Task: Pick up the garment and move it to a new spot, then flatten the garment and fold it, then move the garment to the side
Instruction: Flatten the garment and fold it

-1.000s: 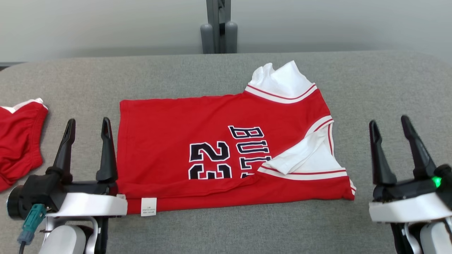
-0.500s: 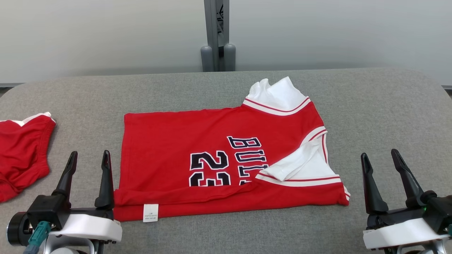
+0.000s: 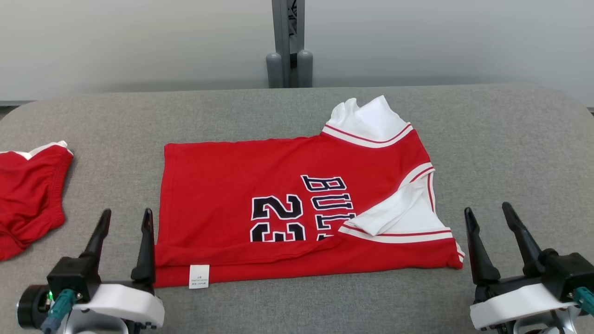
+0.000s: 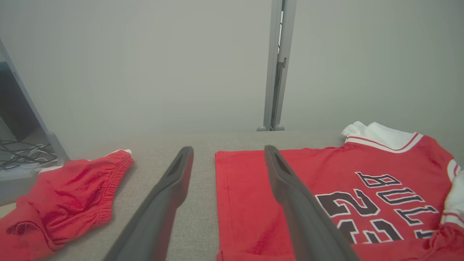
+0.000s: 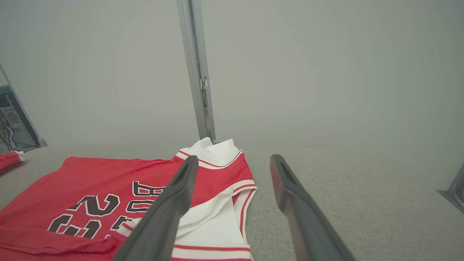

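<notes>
Nearest, at the lower corners of the head view: left claw [image 3: 127,212] and right claw [image 3: 487,207], both spread wide, gripping nothing, fingers pointing away across the worktop [image 3: 510,139]. Between them: garment [image 3: 260,185], a red jersey, flat on the worktop, long axis left-right, so crosswise to both claws' fingers. Hem end toward the left claw, collar and white sleeves toward the right. Near long edge doubled over, white label [image 3: 198,276] exposed just right of the left claw.

Left claw closer: inner finger at the near hem corner, touching or just above, cannot tell. In the left wrist view, hem edge running up between the two fingers. Right claw just beside the near shoulder corner, thin strip of bare worktop between.

Judging by that: probably a two-corner grab next, left almost in place, right needing a short inward shift.

Farther left, well apart: red shorts [image 3: 28,185]. Behind the worktop's far edge: grey post [image 3: 287,41].
</notes>
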You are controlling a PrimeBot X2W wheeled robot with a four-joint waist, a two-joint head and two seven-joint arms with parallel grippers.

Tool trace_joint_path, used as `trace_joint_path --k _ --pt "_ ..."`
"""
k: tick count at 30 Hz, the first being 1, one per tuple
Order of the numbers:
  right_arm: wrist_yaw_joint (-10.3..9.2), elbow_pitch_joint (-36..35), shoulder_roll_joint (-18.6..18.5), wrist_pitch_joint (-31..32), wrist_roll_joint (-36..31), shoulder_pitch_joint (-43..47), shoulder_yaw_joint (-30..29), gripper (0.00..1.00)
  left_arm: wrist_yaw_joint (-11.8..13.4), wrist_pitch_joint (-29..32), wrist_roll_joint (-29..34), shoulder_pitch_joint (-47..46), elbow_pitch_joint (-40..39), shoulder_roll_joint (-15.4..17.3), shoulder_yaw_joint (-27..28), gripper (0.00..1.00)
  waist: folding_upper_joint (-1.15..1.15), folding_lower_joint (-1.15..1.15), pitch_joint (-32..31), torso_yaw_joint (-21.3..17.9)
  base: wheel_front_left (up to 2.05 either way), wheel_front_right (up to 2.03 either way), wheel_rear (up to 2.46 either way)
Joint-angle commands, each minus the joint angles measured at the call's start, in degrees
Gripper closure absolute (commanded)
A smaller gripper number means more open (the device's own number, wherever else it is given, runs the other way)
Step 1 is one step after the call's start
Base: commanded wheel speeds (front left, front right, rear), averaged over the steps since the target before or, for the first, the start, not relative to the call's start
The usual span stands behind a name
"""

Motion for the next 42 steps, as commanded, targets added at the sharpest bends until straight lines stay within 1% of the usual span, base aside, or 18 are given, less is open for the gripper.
trace_joint_path --k 1,7,10,14,19,24,30,31,32,33,35,37,39,42 --pt "0.02 1.3 -0.6 -0.1 -0.2 -0.5 0.0 0.00 -0.2 0.3 -0.5 1.0 0.6 -0.2 -0.2 0.00 0.00 0.00 0.5 0.3 0.00 0.00 0.00" --pt "0.02 10.0 -1.6 -0.3 0.4 -2.3 -0.1 0.00 -1.0 1.3 -2.8 3.3 4.1 -1.4 -0.8 0.00 0.00 0.00 3.1 1.2 0.00 0.00 0.00" --pt "0.02 14.3 -1.9 -0.8 0.6 -3.9 -0.1 0.00 -2.1 1.7 -3.8 3.2 6.7 -2.2 -1.5 0.00 0.00 0.00 4.4 1.6 0.00 0.00 0.00" --pt "0.02 19.1 -1.9 -1.4 1.7 -6.6 0.5 0.00 -4.0 1.6 -5.6 0.5 10.4 -3.0 -1.8 0.00 0.00 0.00 6.2 2.1 0.00 0.00 0.00" --pt "0.02 24.7 -2.4 -1.5 2.7 -9.8 2.2 0.00 -5.7 2.6 -7.5 -1.8 16.2 -3.8 -1.6 0.00 0.00 0.00 7.7 1.8 0.00 0.00 0.00" --pt "0.02 28.4 -2.8 -1.3 4.2 -11.7 3.5 0.00 -7.2 3.9 -9.4 -2.2 19.3 -4.3 -1.6 0.00 0.00 0.00 8.2 1.4 0.00 0.00 0.00" --pt "0.01 31.8 -2.7 -1.6 6.7 -13.1 4.8 0.00 -7.9 5.2 -11.3 -1.2 20.2 -4.7 -1.5 0.00 0.00 0.00 8.8 1.7 0.00 0.00 0.00" --pt "0.02 32.4 -2.7 -1.4 7.0 -13.3 5.2 0.00 -8.0 5.3 -11.4 -1.5 20.4 -4.7 -1.6 0.25 0.00 0.00 8.9 1.7 0.00 0.00 0.00" --pt "0.02 32.8 -2.7 -1.4 7.4 -13.6 5.7 0.51 -8.2 5.8 -11.9 -1.7 20.6 -4.9 -1.6 0.67 0.00 0.00 9.0 1.7 0.00 0.00 0.00" --pt "0.02 33.0 -2.6 -1.3 8.1 -13.7 6.2 1.00 -8.4 6.3 -12.1 -2.1 20.8 -5.1 -1.8 1.00 0.00 0.00 9.0 1.7 0.00 0.00 0.00" --pt "0.00 33.4 -2.7 -1.3 9.1 -14.2 6.8 1.00 -8.5 6.7 -13.0 -2.5 20.5 -5.6 -1.6 1.00 0.00 0.00 9.0 1.6 0.00 0.00 0.00" --pt "-0.07 33.0 -3.0 -1.3 10.8 -14.5 7.5 1.00 -8.4 7.1 -13.3 -2.5 19.7 -5.1 -1.3 1.00 0.00 0.00 8.9 1.4 0.00 0.00 0.00" --pt "-0.07 31.7 -3.5 -1.4 11.7 -14.3 8.2 1.00 -8.4 7.2 -14.2 -2.1 17.9 -5.2 -0.7 1.00 0.00 0.00 8.7 1.3 0.00 0.00 0.00" --pt "-0.02 28.5 -4.4 -0.9 14.1 -12.5 8.7 1.00 -8.1 8.6 -14.9 -1.0 14.3 -4.1 -0.2 1.00 0.00 0.00 7.9 1.6 0.00 0.00 0.00"
